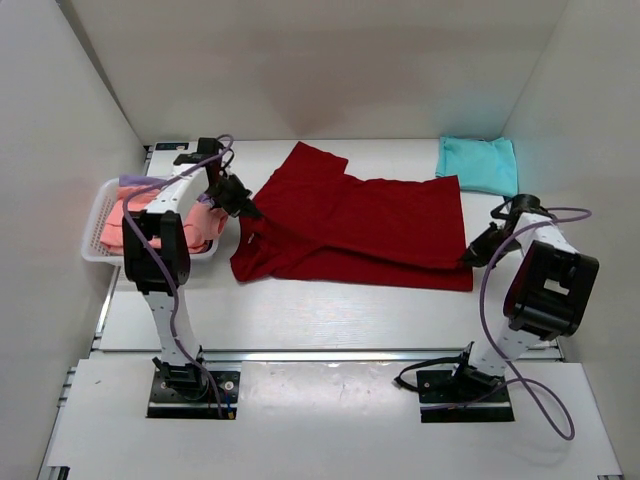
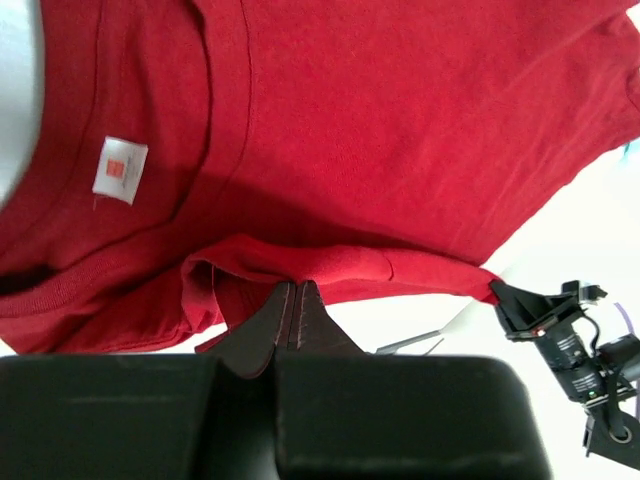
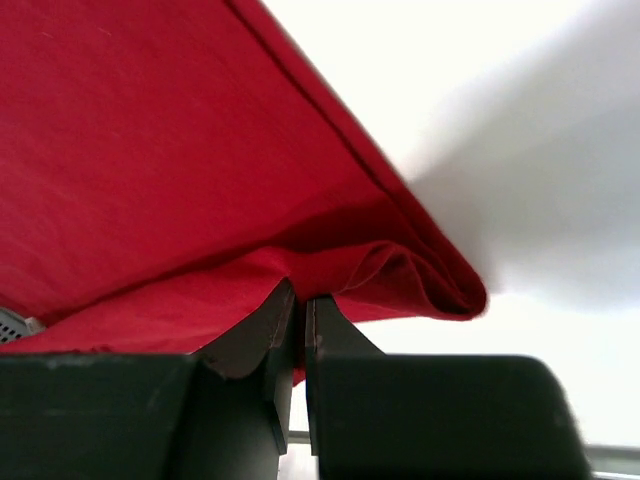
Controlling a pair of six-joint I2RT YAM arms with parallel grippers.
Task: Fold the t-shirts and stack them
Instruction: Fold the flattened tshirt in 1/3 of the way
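Left claw [image 1: 245,208] and right claw [image 1: 468,258] each pinched an end of the dark red t-shirt [image 1: 360,225], probably for an even fold.

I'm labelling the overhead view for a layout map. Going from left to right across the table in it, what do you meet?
A white basket → left gripper → dark red t-shirt → teal t-shirt

I count four shirts, I think: one red shirt [image 1: 360,225], one teal shirt [image 1: 477,163], one pink shirt [image 1: 118,222] and what looks like one lavender shirt [image 1: 135,181], mostly hidden. One basket [image 1: 97,225]. One desk [image 1: 330,310]. Two arms: left arm [image 1: 160,250], right arm [image 1: 545,285].
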